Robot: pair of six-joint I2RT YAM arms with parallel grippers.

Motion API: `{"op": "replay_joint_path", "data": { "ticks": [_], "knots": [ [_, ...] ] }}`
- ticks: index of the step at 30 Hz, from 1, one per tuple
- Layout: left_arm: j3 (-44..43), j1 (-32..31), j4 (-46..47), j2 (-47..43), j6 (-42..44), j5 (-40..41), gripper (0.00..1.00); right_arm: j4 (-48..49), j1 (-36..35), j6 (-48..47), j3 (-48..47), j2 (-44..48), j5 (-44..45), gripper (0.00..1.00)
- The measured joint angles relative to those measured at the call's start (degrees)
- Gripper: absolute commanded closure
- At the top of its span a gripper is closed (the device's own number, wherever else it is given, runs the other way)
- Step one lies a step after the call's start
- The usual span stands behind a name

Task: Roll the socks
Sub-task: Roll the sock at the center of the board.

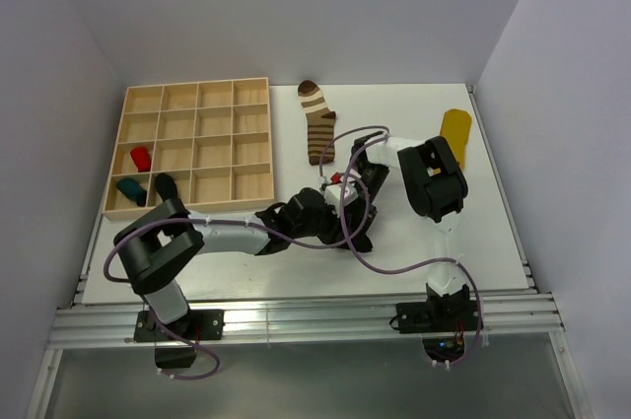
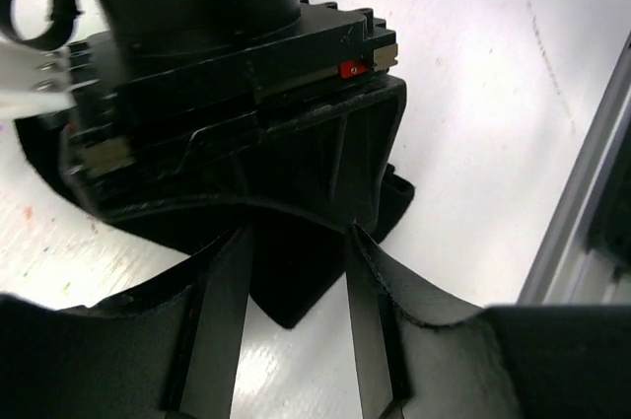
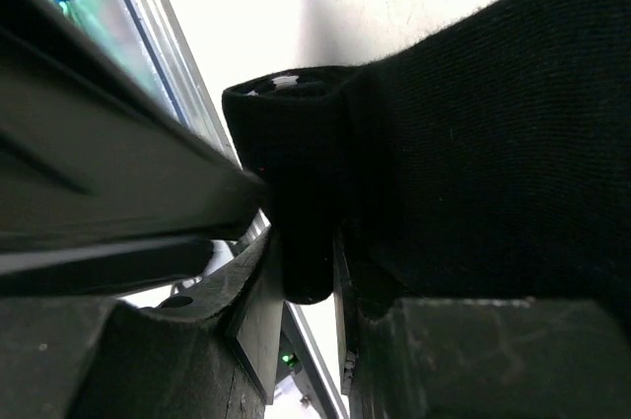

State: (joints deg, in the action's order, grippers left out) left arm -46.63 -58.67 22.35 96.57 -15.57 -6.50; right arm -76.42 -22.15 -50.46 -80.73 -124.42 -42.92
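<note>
fingers of the right claw (image 3: 306,291) fill its wrist view, clamped narrow on a rolled end of the black sock (image 3: 493,143). rest of that sock runs off to the right over the table (image 1: 246,271). left claw (image 2: 296,350) is part open, fingers (image 2: 222,340) apart, sock edge showing in the gap, bare table between them nearer the lens.

tray (image 1: 268,133): wooden, four by four cells, far left of the table. red roll (image 1: 141,158) in the left column, third row from the back. teal roll (image 1: 131,187) in the near-left corner cell. black roll (image 1: 166,185) in the cell just right of it.

both arms reach inward and meet mid-table; left forearm low and stretched right, right arm folded over with its wrist turned left.

striped sock (image 1: 317,121) lies flat just right of the tray, yellow sock (image 1: 455,133) by the right edge, both apart from the claws.

housing (image 2: 197,5) of the right arm carries white print, upside down and cropped, not readable.
</note>
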Motion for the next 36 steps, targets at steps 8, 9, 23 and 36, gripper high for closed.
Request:
{"op": "replay_joint_path", "data": {
  "ticks": [8,9,23,36],
  "knots": [
    [-1.53,-0.46,-0.81,4.28,1.81,-2.34,0.53,-0.98,0.26,0.09,-0.07,-0.76,-0.26,0.81],
    [-1.53,-0.46,-0.79,4.50,1.81,-2.71,0.53,-0.98,0.28,0.11,-0.07,-0.76,-0.28,0.81],
    [-1.51,-0.31,2.12,7.30,0.74,-8.07,0.71,-1.51,0.79,1.84,-0.09,-1.62,0.33,0.81],
    [-0.46,2.05,8.17,9.86,-6.21,-13.64,1.00,0.20,1.40,6.23,1.03,-0.48,1.31,0.62]
  ]
}}
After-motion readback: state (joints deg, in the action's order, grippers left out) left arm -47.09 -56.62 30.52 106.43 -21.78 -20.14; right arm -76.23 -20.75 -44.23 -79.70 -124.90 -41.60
